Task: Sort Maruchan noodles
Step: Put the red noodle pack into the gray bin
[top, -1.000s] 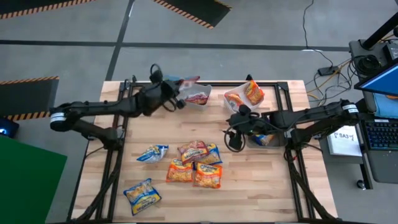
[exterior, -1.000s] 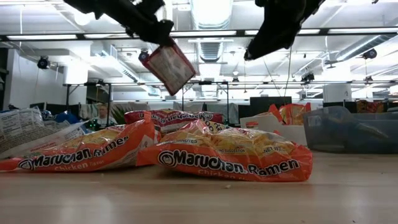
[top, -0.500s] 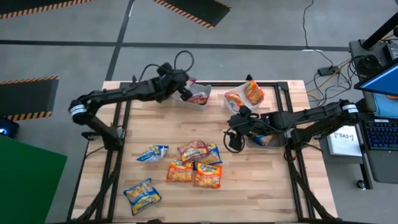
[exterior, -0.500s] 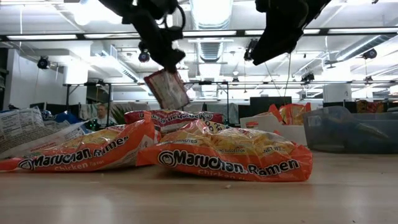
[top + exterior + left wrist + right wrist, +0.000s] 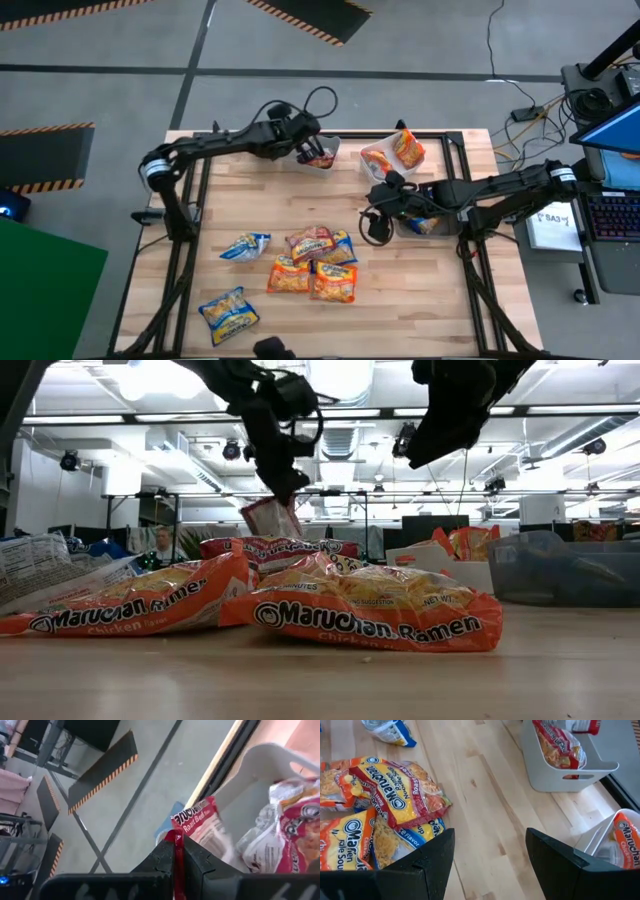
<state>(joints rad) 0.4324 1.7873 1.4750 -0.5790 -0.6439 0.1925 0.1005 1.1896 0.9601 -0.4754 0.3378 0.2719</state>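
Hovering over the white rectangular plastic tub at the table's far edge, your left end effector is pinched shut on one corner of a pink-red crinkly plastic ramen packet, which dangles just above the pink-red packets already inside. Your right end effector waits with fingers partly open and empty, beside the mixed pile of orange-red, pink-red and blue-yellow packets at mid-table. Risk, as I judge it: the grip is only on a corner, so a release off-centre could drape the packet over the tub's rim or drop it off the far edge.
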